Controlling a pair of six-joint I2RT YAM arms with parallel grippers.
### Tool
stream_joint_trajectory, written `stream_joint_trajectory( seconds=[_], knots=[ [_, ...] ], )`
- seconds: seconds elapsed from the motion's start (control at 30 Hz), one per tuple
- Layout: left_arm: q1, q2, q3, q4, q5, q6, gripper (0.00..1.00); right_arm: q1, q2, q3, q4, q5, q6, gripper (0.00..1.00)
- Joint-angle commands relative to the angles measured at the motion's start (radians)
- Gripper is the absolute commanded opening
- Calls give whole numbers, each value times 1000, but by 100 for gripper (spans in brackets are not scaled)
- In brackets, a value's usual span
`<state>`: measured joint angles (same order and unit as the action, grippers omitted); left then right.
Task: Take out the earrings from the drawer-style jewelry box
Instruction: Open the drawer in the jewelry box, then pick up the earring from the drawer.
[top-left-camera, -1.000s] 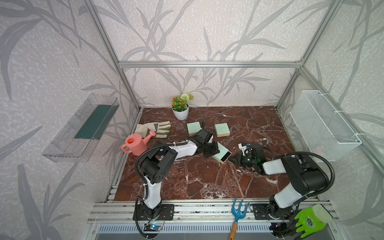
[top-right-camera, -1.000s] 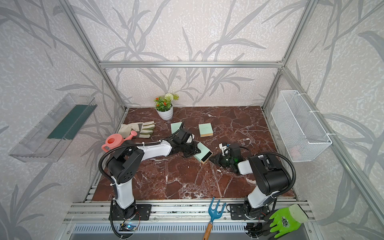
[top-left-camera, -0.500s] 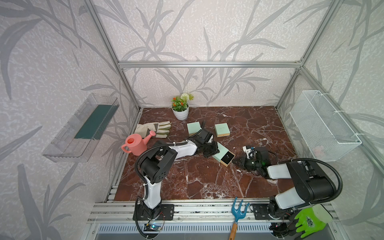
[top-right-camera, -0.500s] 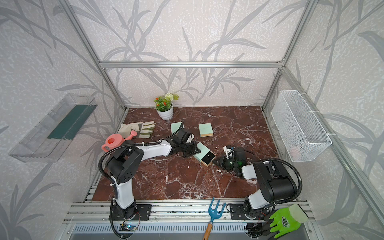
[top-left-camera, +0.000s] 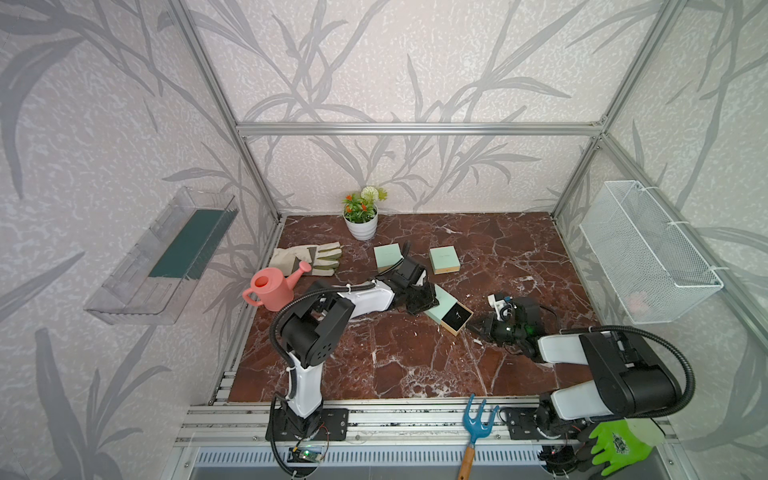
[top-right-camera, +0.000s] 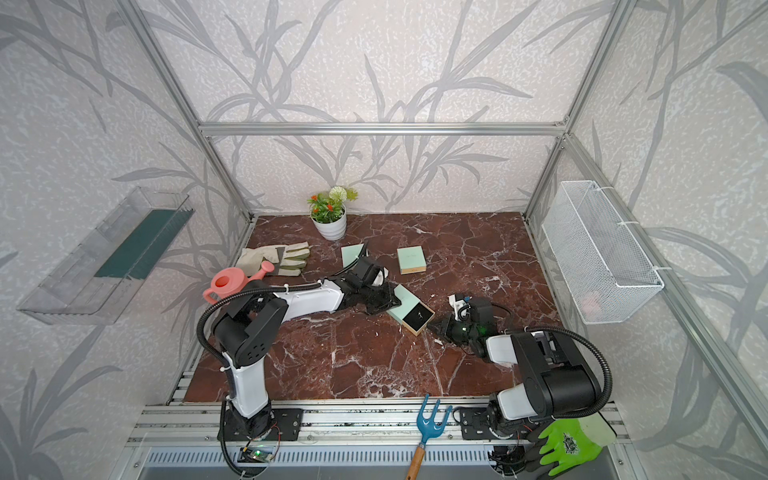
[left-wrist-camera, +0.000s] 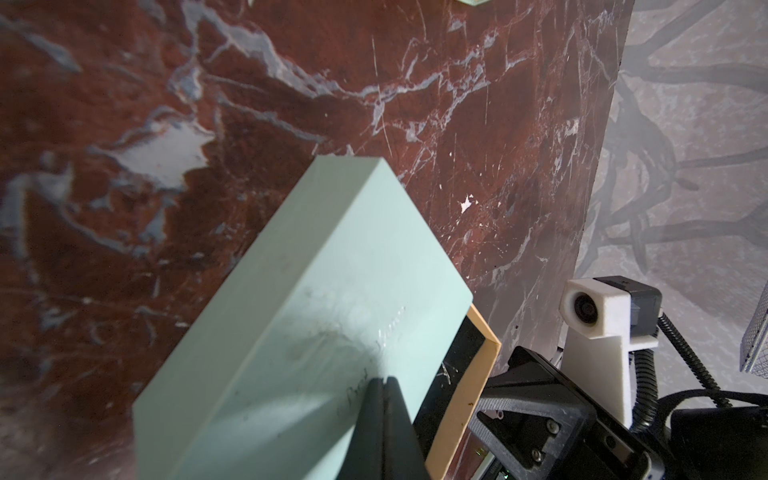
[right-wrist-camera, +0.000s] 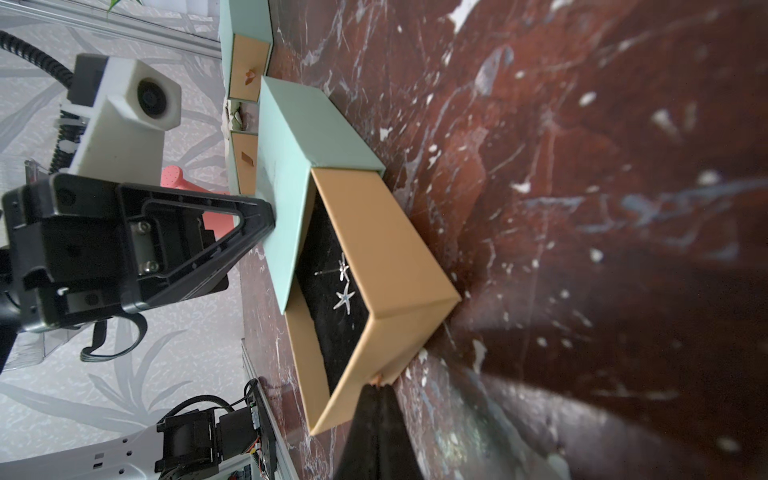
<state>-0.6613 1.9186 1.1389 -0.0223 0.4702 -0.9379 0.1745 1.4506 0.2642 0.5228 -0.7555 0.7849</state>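
Jewelry box (top-left-camera: 438, 300) sitting near the middle of the tabletop (top-left-camera: 374, 365). It is a mint sleeve with its tan drawer (top-left-camera: 457, 319) standing drawn out toward the near right corner.

Earrings (right-wrist-camera: 344, 297) lying in the open drawer on its black lining. The right wrist view is showing them as two silvery star shapes close together. Both top views are giving only a pale speck (top-right-camera: 419, 314). The left wrist view is catching just a sliver of the lining past the sleeve.

Left claw (left-wrist-camera: 384, 384) shut tight, tips meeting and pressing on the sleeve's top, gripping nothing. Right claw (right-wrist-camera: 377, 388) also fully closed, tips pinching the small brown pull tab (right-wrist-camera: 376, 378) at the drawer's front.

Two other mint boxes (top-left-camera: 444, 259) lying toward the far edge. Only the right wrist view is showing their tan fronts with tabs.

Left wrist view is picking up faint silvery lettering and a dark scribble on the sleeve top, both too blurred to read.
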Motion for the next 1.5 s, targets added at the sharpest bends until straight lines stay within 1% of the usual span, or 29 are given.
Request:
stream_joint_trajectory(
  seconds=[0.0, 0.1, 0.23, 0.33, 0.4, 0.53, 0.6, 0.63, 0.7, 0.73, 0.8, 0.87, 0.97, 1.03, 1.13, 1.2, 1.23, 1.27, 1.3, 1.33, 1.37, 1.4, 1.43, 1.47],
  knots=[
    [11, 28, -19, -89, -39, 3, 0, -6, -63, 6, -91, 20, -46, 6],
    [11, 27, -8, -89, -20, 8, 0, -6, -116, 19, -164, 24, -76, 22],
    [10, 16, 11, -101, -11, 18, 0, -6, -207, 32, -275, 38, -118, 36],
    [10, 1, 27, -106, 8, 26, 1, -6, -285, 50, -374, 51, -140, 41],
    [10, -18, 42, -107, 29, 31, 1, -6, -344, 70, -456, 71, -182, 43],
    [12, -95, 79, -134, 52, 52, 3, 1, -484, 152, -642, 132, -220, 51],
    [12, -146, 89, -147, 61, 63, 4, 29, -539, 205, -716, 190, -238, 55],
    [11, -176, 92, -151, 67, 67, 5, 54, -558, 249, -780, 245, -262, 58],
    [10, -243, 86, -161, 74, 78, 9, 100, -556, 326, -879, 336, -303, 63],
    [10, -283, 78, -170, 70, 88, 13, 127, -542, 367, -922, 374, -328, 65],
    [11, -371, 51, -199, 44, 109, 25, 179, -509, 425, -972, 432, -359, 66],
    [10, -469, 15, -248, -6, 145, 42, 235, -464, 480, -1016, 498, -385, 66],
    [10, -630, -48, -342, -125, 205, 69, 300, -394, 536, -1052, 574, -415, 66],
    [10, -728, -92, -400, -215, 243, 80, 323, -347, 560, -1051, 591, -427, 66],
    [12, -862, -172, -439, -361, 255, 91, 332, -270, 580, -1034, 578, -434, 65],
    [11, -950, -239, -413, -392, 303, 92, 343, -219, 593, -1029, 583, -447, 63],
    [10, -996, -289, -371, -394, 321, 92, 350, -195, 601, -1028, 596, -454, 61],
    [10, -1045, -338, -328, -406, 333, 95, 354, -171, 609, -1027, 604, -459, 59],
    [11, -1084, -385, -295, -437, 319, 99, 355, -155, 615, -1024, 605, -463, 56],
    [10, -1129, -433, -273, -498, 257, 99, 355, -136, 620, -1016, 601, -467, 54],
    [10, -1172, -476, -258, -573, 168, 99, 357, -117, 625, -1009, 594, -467, 52],
    [12, -1205, -512, -240, -607, 130, 99, 358, -102, 631, -1005, 591, -468, 50],
    [12, -1244, -557, -185, -606, 139, 99, 357, -86, 637, -1001, 584, -467, 48],
    [14, -1277, -604, -112, -571, 179, 99, 358, -69, 642, -996, 580, -467, 46]
  ],
)
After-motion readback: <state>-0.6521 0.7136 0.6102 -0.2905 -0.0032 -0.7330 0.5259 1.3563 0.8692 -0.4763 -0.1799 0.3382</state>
